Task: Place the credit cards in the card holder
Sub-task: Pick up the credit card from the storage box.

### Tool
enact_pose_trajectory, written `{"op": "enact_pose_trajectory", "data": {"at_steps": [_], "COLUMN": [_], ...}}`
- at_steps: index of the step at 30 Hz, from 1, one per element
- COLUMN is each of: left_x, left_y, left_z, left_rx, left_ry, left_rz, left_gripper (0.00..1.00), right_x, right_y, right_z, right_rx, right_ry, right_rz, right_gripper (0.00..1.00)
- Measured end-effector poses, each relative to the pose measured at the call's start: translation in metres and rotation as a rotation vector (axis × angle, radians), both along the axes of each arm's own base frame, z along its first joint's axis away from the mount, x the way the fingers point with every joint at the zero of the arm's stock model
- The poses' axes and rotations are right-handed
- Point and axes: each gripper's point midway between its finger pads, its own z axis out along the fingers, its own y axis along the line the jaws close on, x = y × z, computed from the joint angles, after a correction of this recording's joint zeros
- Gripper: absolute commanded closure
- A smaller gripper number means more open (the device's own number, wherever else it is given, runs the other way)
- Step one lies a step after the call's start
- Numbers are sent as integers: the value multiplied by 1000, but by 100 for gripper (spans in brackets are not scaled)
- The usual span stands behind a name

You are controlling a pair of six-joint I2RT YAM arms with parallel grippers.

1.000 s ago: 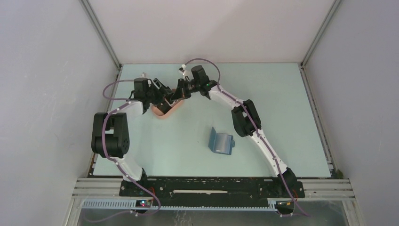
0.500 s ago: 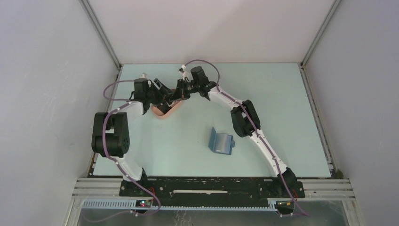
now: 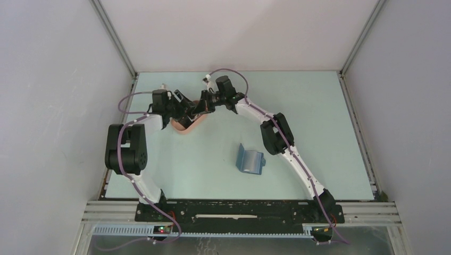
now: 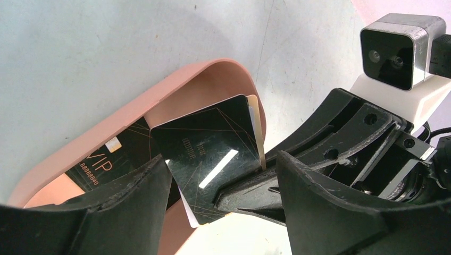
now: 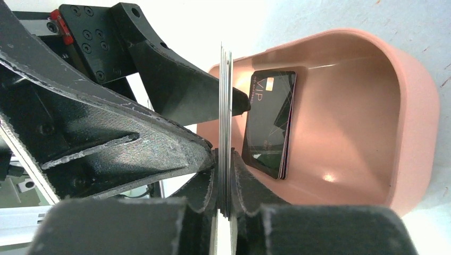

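Pick-up step in hand: the right hand (image 5: 226, 159) pinches a thin stack of credit cards (image 5: 226, 101) edge-up over the pink tray (image 5: 420, 122), the left hand (image 4: 223, 186) is spread alongside, and the next move calls for carrying the stack to the card holder (image 3: 249, 160), which lies on the worktop (image 3: 319, 133) at 4 o'clock of the tray.
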Motion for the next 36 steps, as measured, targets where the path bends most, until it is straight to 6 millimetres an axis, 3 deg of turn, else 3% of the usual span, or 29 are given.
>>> {"op": "enact_pose_trajectory", "data": {"at_steps": [3, 7, 13, 23, 28, 31, 36], "left_x": [0, -2, -19, -34, -34, -32, -31], "left_y": [0, 3, 25, 39, 34, 29, 26], "left_z": [0, -1, 7, 57, 78, 86, 84], "left_rx": [-1, -12, -37, -164, -269, -316, -376], "left_ry": [-5, -26, -74, -311, -405, -442, -447], "left_rz": [-1, 0, 26, -7, -41, -68, -75], "left_gripper": [23, 9, 0, 1, 10, 17, 18], "right_x": [2, 3, 5, -8, -16, -19, -20], "right_y": [-2, -4, -5, -6, -8, -10, -11], "right_z": [0, 1, 12, 26, 30, 34, 40], "right_rx": [3, 10, 53, 156, 196, 212, 234], "right_ry": [5, 18, 23, 83, 140, 163, 181], "right_rz": [-4, 1, 12, 89, 126, 138, 146], "right_gripper": [97, 100, 100, 100, 100, 100, 100]}}
